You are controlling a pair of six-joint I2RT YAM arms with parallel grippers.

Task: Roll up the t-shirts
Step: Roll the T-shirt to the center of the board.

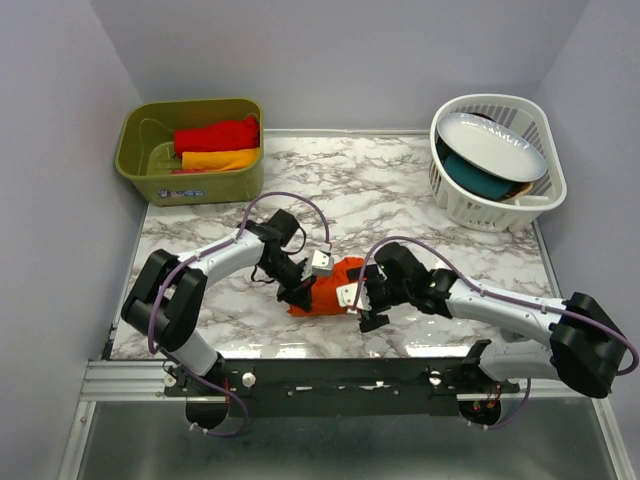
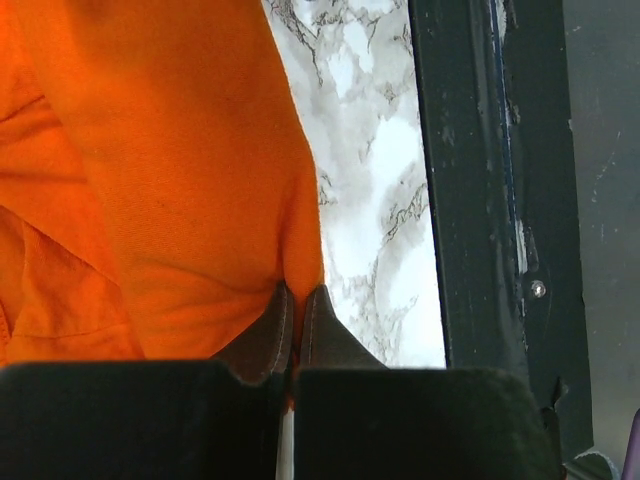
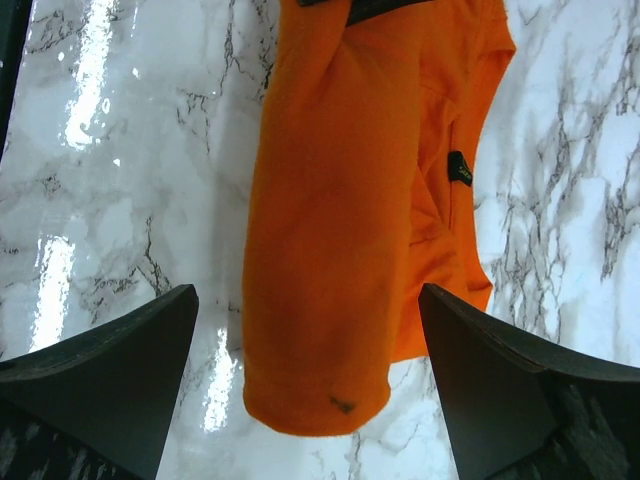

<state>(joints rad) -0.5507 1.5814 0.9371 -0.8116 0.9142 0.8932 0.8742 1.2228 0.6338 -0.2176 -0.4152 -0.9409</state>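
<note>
A vivid orange t-shirt (image 1: 327,287) lies bundled into a thick roll on the marble table near the front, between my two grippers. My left gripper (image 1: 299,294) is at the shirt's left end, its jaws shut on a fold of the orange cloth (image 2: 170,180) that is pinched between the fingertips (image 2: 318,305). My right gripper (image 1: 360,304) stands wide open at the shirt's right end. In the right wrist view the rolled end of the shirt (image 3: 330,250) lies between the spread fingers (image 3: 150,350) without touching them. A red t-shirt (image 1: 215,135) and a yellow-orange t-shirt (image 1: 222,158) lie in the green bin (image 1: 190,186).
A white basket (image 1: 497,206) at the back right holds a white plate (image 1: 492,143) and a teal dish (image 1: 480,180). The dark front rail (image 2: 490,200) of the table runs just beyond the shirt's near edge.
</note>
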